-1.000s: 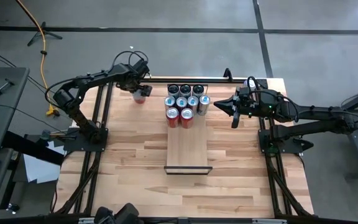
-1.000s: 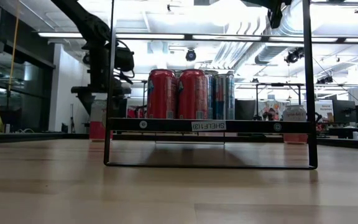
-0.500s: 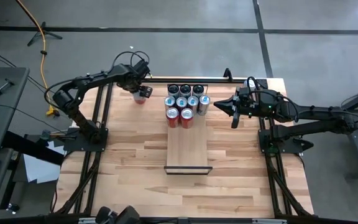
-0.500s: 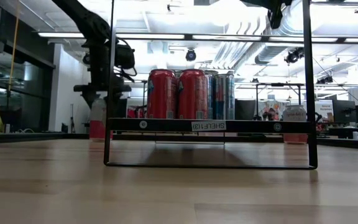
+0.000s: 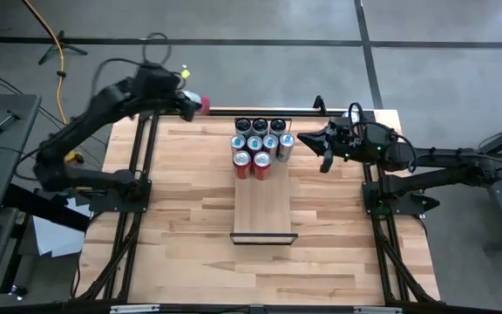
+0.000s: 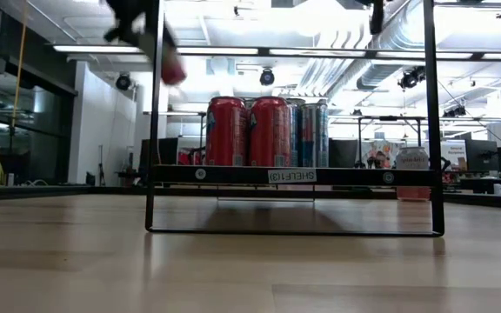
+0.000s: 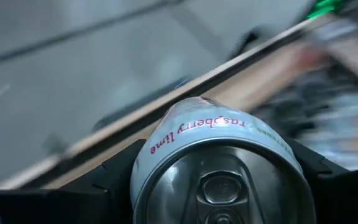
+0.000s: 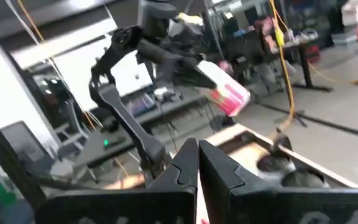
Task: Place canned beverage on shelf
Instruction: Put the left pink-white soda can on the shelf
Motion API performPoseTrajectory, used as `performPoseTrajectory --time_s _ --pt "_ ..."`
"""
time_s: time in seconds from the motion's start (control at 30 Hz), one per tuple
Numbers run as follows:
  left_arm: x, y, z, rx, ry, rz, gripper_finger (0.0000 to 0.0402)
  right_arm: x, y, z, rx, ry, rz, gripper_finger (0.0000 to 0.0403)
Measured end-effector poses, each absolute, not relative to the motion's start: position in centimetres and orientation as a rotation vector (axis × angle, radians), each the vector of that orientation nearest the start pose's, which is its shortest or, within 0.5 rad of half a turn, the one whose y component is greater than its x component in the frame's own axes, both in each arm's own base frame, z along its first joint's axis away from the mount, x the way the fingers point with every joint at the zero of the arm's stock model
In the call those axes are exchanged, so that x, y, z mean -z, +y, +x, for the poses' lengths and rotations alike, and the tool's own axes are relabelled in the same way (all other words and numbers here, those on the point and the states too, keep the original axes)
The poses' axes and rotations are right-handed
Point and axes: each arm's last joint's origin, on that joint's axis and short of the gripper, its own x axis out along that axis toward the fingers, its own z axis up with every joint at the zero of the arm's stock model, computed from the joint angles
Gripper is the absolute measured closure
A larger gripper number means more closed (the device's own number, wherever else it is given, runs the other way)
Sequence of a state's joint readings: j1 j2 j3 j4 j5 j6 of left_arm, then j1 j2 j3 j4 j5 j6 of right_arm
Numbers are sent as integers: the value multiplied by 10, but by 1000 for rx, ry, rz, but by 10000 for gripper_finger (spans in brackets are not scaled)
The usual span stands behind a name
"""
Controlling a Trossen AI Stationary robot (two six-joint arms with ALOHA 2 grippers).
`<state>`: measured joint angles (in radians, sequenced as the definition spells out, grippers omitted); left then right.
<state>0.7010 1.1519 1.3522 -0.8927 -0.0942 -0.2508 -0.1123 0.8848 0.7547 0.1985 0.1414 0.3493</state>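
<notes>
The left gripper [image 5: 190, 103], clenched on a pink-and-white can [image 5: 200, 104], holds it in the air over the counter's [image 5: 181, 227] far edge, left of the shelf [image 5: 263, 209] whose front half lies bare, while the right gripper [image 5: 314, 143], fingers pressed together, waits beside the shelf's cans [image 5: 260, 145].

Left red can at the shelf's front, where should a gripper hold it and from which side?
Probably its upright side wall, mid-height, coming level from the shelf's bare front end. The left red can stands upright with front and outer side free; other cans crowd its back, and the second red can sits close beside.
</notes>
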Motion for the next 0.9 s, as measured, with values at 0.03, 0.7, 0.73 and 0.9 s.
performPoseTrajectory --time_s 0.03,0.7,0.73,0.9 --pt "-403 132 161 -795 531 -425 160 -342 -27 202 232 -131 344 402" --pt "-437 22 224 -219 455 155 160 -382 -35 289 52 251 651 129" --pt "-438 21 223 -222 450 157 160 -383 -36 290 76 284 644 110" --pt "-445 15 213 -214 412 159 157 -381 -43 298 195 377 641 56"
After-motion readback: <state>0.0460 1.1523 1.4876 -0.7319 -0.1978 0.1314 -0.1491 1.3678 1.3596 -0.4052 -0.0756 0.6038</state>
